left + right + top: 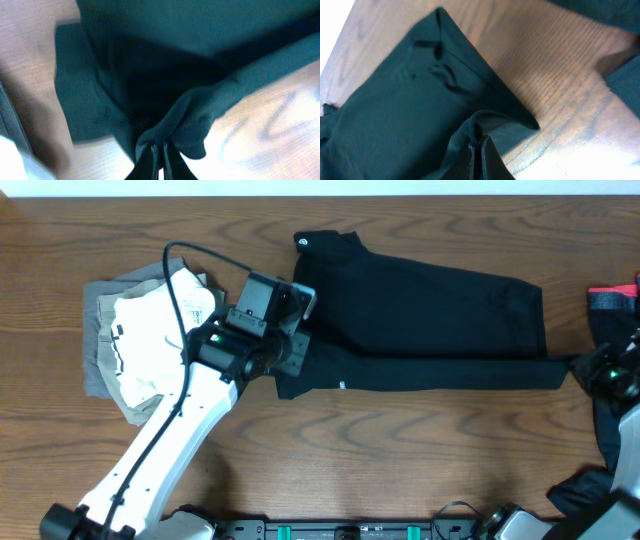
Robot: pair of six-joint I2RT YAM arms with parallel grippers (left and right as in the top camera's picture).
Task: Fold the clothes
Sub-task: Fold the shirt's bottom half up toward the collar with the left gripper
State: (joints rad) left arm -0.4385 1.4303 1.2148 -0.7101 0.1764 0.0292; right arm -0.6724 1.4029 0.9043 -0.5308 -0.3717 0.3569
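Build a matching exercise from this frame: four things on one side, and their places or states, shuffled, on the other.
Things:
1. black garment
2. beige pile
3. red item
4. left gripper

Places or states:
a. at the far right edge of the overhead view
b. across the middle of the table, near edge lifted
c. shut on a bunch of black cloth
d. stacked at the left end of the table

Pairs: 1-b, 2-d, 3-a, 4-c
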